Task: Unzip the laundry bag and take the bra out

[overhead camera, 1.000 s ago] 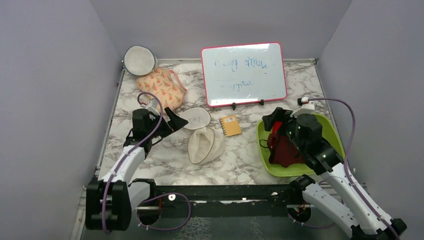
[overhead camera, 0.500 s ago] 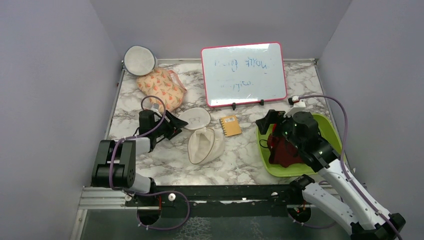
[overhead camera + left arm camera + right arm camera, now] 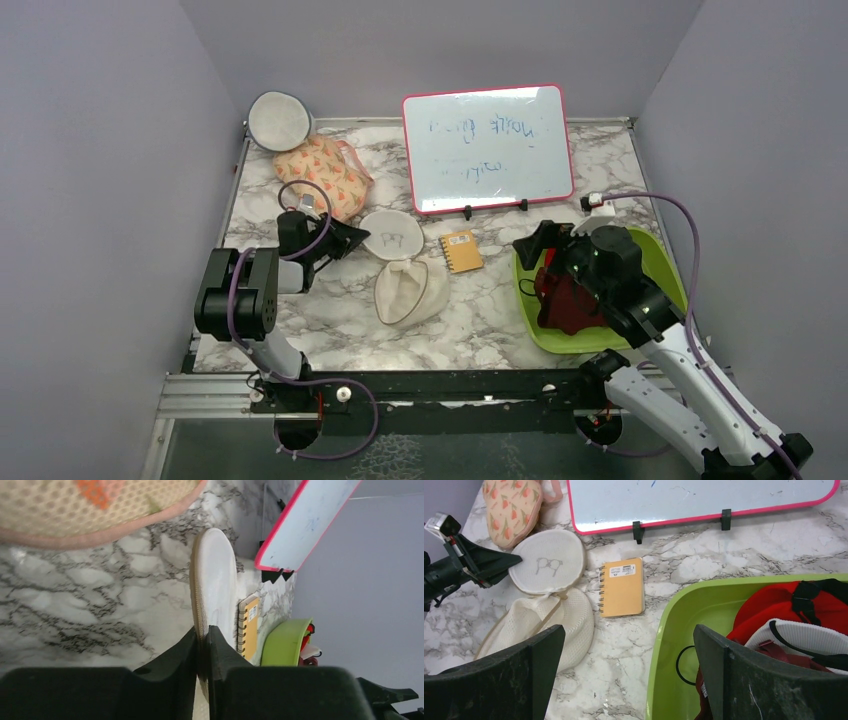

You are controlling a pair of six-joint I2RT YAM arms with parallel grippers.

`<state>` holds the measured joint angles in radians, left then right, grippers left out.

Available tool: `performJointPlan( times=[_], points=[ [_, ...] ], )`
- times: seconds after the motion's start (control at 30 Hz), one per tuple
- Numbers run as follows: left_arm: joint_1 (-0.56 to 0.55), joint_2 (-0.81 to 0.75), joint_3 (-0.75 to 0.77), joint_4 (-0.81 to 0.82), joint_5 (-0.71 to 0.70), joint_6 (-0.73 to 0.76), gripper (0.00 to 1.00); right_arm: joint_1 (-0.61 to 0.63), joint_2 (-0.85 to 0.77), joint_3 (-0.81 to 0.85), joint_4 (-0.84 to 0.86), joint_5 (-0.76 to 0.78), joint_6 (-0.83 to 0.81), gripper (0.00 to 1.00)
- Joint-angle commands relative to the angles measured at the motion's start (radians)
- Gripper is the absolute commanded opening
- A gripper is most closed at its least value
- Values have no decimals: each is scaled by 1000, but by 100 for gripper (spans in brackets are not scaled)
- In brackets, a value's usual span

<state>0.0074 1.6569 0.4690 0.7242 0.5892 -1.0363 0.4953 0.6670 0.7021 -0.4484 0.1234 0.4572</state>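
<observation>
**Left arm pins laundry bag by its rim; zip not yet tackled**

At the left of the marble tabletop (image 3: 480, 320), in front of a peach floral mesh pouch (image 3: 322, 172), the left gripper (image 3: 203, 632) has its jaws clamped together on the rim of the laundry bag (image 3: 392, 236). This white, round, flat soft pouch carries a small black squiggle and sits left of centre. A cream mesh pouch (image 3: 410, 290) touches its near edge; whether the two are joined cannot be told. Just to the right lies a small orange spiral notepad (image 3: 461, 250).

Further right, the right gripper (image 3: 628, 645) hangs above the far-left edge of a lime-green plastic tray (image 3: 669, 630) holding red fabric (image 3: 774, 605), its jaws wide apart and holding nothing.

The step in hand looks like steadying the bag for unzipping. No zip pull shows in any view, so the next move probably calls for the right arm to cross to the bag, find the pull and draw it along the rim against the left arm's hold.
</observation>
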Motion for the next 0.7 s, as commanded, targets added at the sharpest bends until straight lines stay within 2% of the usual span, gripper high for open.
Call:
performJointPlan(
  times=[0.0, 0.17, 0.3, 0.53, 0.67],
  points=[
    [6, -54, 29, 142, 57, 12, 1, -3, 1, 31, 11, -33, -12, 98],
    [6, -285, -56, 133, 28, 100, 0, -3, 6, 27, 16, -52, -15, 98],
    [6, -483, -132, 106, 17, 140, 0, -4, 31, 12, 62, -140, -43, 98],
    [0, -750, -178, 107, 133, 271, 0, -1, 255, 47, 152, -526, -57, 97],
    [-22, -897, -208, 123, 157, 404, 0, 38, 411, 45, 255, -715, 13, 88]
  ],
)
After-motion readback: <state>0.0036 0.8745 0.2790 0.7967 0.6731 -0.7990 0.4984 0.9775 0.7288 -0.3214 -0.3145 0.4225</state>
